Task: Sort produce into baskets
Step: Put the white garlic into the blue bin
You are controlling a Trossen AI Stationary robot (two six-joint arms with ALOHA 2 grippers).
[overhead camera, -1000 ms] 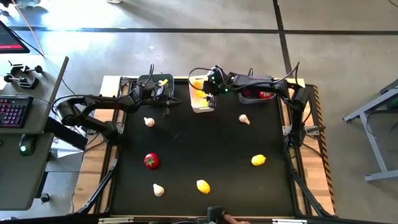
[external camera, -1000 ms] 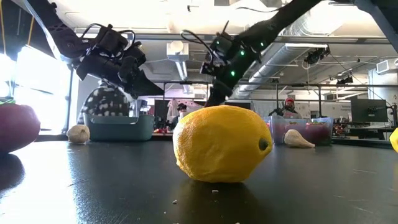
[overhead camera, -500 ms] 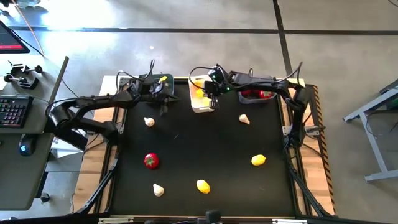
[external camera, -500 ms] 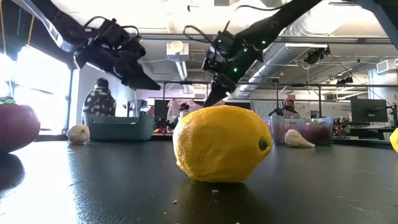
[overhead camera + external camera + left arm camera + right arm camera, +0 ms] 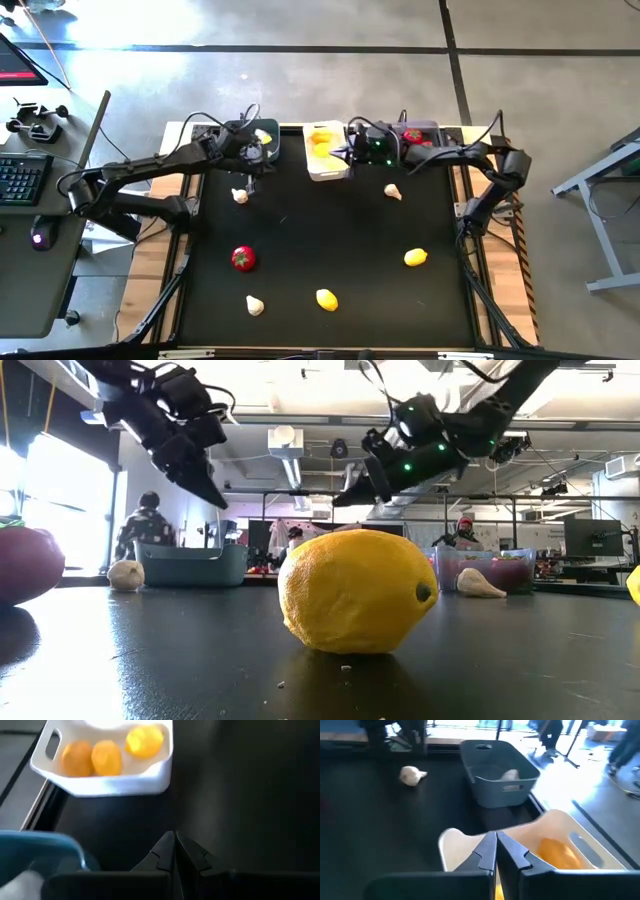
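Both grippers hover empty above the far baskets. My left gripper (image 5: 256,160) (image 5: 175,845) is shut beside the left dark grey basket (image 5: 243,133), which holds a whitish piece (image 5: 263,136). My right gripper (image 5: 344,155) (image 5: 496,842) is shut over the right rim of the white basket (image 5: 325,165), which holds yellow pieces (image 5: 105,756). The right dark basket (image 5: 432,128) holds red pieces. On the black mat lie two garlic-like pieces (image 5: 240,196) (image 5: 393,191), a red piece (image 5: 243,258), a lemon (image 5: 416,257), another lemon (image 5: 326,299) and a third whitish piece (image 5: 256,305).
The three baskets stand in a row along the mat's far edge. The mat's middle between the loose pieces is bare. In the low view the near lemon (image 5: 355,590) fills the foreground, and people show in the room behind. A desk with a keyboard (image 5: 18,180) stands off the table's left.
My right gripper has risen a little over the white basket's right rim and tipped up from pointing steeply down to nearly level. My left gripper has risen and pulled back a little toward the left, turning as it went.
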